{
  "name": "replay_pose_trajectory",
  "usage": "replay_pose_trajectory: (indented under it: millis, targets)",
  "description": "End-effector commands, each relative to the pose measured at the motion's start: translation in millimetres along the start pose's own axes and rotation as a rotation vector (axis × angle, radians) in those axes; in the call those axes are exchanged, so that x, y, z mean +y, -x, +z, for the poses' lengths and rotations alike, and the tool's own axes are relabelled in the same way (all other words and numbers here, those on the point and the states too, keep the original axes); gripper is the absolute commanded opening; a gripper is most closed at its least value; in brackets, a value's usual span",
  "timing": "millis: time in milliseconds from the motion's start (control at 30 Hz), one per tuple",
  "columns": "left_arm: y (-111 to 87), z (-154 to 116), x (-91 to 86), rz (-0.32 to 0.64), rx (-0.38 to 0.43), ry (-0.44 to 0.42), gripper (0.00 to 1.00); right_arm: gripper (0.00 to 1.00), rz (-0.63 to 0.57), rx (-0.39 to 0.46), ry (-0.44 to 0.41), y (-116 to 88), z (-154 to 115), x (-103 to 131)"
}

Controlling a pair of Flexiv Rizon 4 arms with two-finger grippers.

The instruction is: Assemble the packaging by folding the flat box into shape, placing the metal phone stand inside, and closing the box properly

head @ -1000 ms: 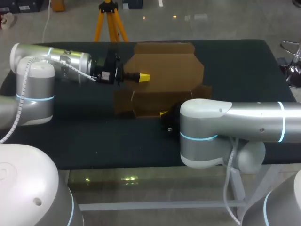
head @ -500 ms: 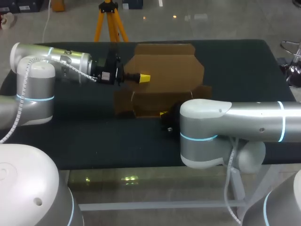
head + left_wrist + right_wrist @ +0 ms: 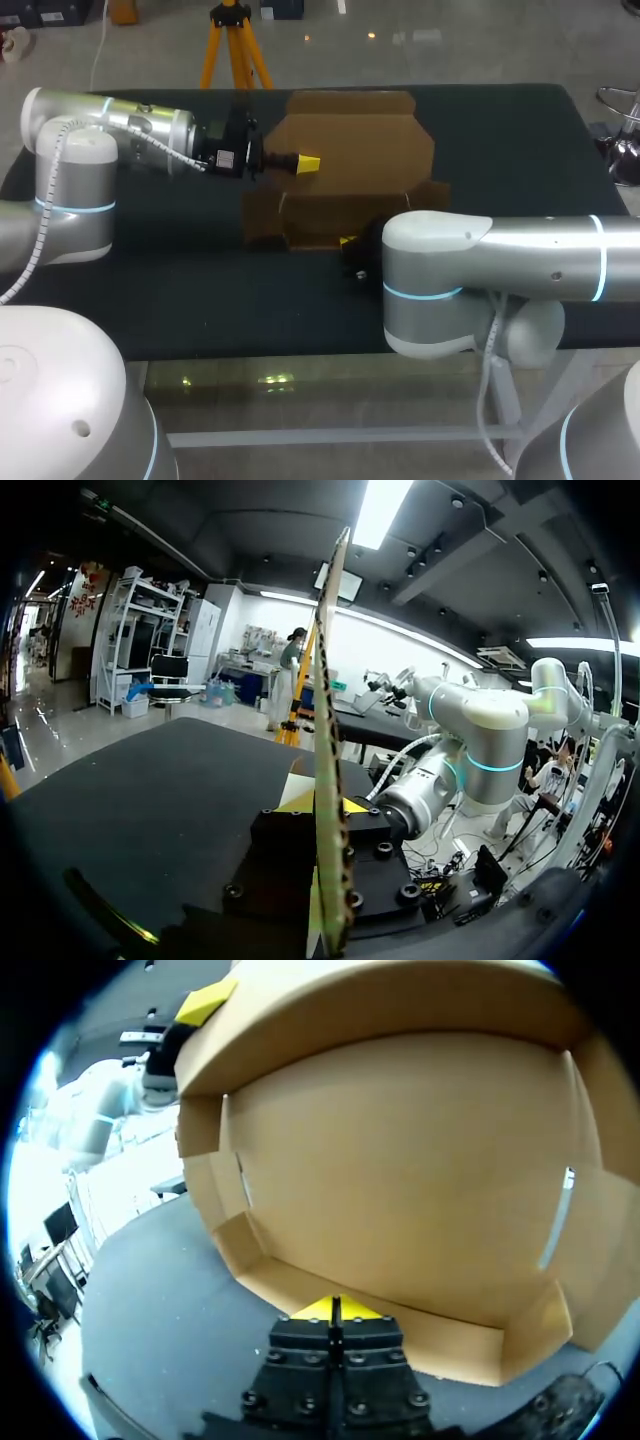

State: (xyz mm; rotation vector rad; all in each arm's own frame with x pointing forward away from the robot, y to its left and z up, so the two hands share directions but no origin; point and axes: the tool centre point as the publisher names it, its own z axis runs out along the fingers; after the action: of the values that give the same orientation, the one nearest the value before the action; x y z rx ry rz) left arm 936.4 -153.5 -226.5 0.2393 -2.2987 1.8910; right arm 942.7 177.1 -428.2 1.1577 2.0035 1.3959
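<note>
On the table (image 3: 500,130), the half-folded brown cardboard box (image 3: 350,150) has its raised lid clamped in my left gripper (image 3: 308,163); right gripper (image 3: 335,1308) clenched

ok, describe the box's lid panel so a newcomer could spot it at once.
On the dark table, the brown cardboard box sits mid-table between the arms. Its lid is the big panel with clipped corners rising behind the low tray walls; unlike the small side flaps, the left tool pinches its edge.
</note>
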Motion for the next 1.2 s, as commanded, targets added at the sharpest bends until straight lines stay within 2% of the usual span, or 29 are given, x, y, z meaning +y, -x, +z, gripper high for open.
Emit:
replay_pose_trajectory:
  millis: [33, 567, 967, 1200]
  targets:
    - [0.7, 1, 2.2, 0.000, 0.000, 0.002, 0.00, 0.00, 0.000, -0.009, 0.006, -3, 3, -5]
    - [0.9, 1, 2.3, 0.000, -0.001, 0.003, 0.00, 0.00, -0.005, -0.009, 0.015, -6, -1, -3]
    - [0.9, 1, 2.3, 0.000, -0.001, 0.003, 0.00, 0.00, -0.024, -0.006, 0.063, -19, -33, 11]
    - [0.9, 1, 2.3, 0.000, -0.001, 0.003, 0.00, 0.00, -0.004, 0.068, 0.079, -19, -55, 15]
